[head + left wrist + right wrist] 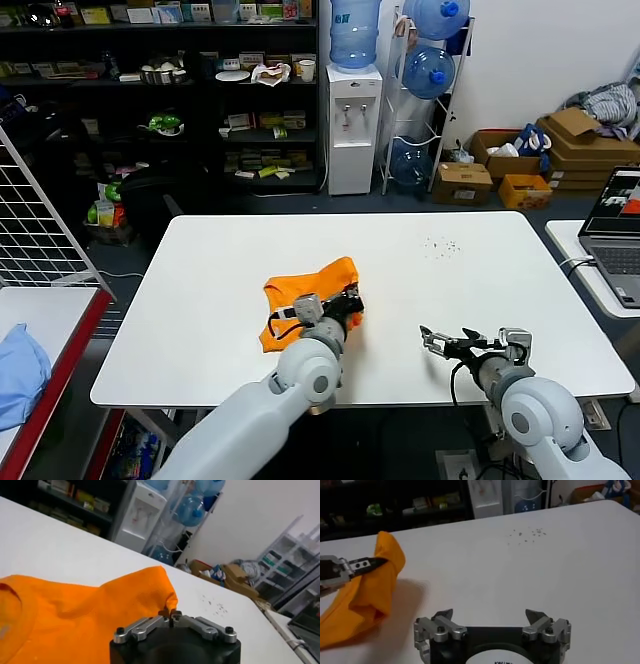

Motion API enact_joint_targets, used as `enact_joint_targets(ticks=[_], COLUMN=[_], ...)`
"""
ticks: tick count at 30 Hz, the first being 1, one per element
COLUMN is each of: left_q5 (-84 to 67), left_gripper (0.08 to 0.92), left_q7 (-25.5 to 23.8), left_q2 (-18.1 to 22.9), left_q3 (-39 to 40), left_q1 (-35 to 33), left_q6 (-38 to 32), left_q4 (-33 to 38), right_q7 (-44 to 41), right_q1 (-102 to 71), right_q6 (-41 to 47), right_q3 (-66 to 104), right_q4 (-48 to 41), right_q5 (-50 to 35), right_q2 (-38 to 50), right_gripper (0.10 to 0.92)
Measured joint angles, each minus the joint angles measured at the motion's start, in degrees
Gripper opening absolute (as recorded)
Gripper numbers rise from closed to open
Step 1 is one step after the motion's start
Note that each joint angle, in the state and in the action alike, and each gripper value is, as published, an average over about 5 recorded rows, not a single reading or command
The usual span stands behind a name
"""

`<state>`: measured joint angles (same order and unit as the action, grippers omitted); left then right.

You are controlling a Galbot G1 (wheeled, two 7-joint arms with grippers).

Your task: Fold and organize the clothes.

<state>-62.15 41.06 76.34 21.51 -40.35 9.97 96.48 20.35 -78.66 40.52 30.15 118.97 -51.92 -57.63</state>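
Room: I'm looking over a white table [200, 300] with dark storage shelves [160, 90], a water dispenser [354, 125] and a rack of blue water bottles [425, 90] behind it, and cardboard boxes [520, 165] on the floor.
Table: mostly bare around my claws; a scatter of small dark specks [440, 247] lies beyond the right claw.
Left claw [170, 614]: clenched, with its fingertips meeting on an edge of the orange T-shirt [305, 300]. In the right wrist view I see its dark fingers [367, 563] pinching a raised fold of the fabric.
T-shirt: bunched in a loose heap on the table, directly under and ahead of my left claw. The pinched edge is lifted into a peak while the rest sags down to the table. Part of the collar shows off to one side in the left wrist view. I can't make out any lettering.
Right claw [437, 342]: spread wide and holding nothing, low over bare table, well apart from the T-shirt, which lies off toward the left claw's side.
Side items: a laptop [615, 235] on a neighbouring table past my right claw, and a light blue cloth [20, 370] on a red-edged table past the left arm.
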Motion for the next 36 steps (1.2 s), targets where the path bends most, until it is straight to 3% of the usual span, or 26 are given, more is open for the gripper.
enact_joint_targets(ticks=[13, 23, 26, 36], left_q5=[3.1, 4.5, 5.0, 5.7], left_gripper=[0.107, 0.113, 0.166, 0.458], left_q7=[1.4, 1.7, 1.5, 0.4], left_q2=[7.8, 10.3, 10.5, 10.5], left_q3=[4.9, 5.7, 5.6, 4.3], left_q1=[2.7, 3.4, 3.3, 2.8], left_q6=[-0.3, -0.5, -0.7, -1.4], left_q4=[-5.8, -8.5, -8.7, -7.9], right_q7=[0.2, 0.1, 0.1, -1.6], right_q1=[-2.4, -3.8, -4.2, -7.1], right_q6=[0.0, -0.1, -0.1, -1.2], right_q3=[2.7, 4.0, 4.3, 6.9], right_q4=[2.9, 4.4, 4.7, 6.7], right_q5=[-1.5, -1.7, -1.8, -1.2], right_q2=[1.6, 1.9, 2.1, 3.8], right_gripper=[0.921, 0.921, 0.921, 0.921])
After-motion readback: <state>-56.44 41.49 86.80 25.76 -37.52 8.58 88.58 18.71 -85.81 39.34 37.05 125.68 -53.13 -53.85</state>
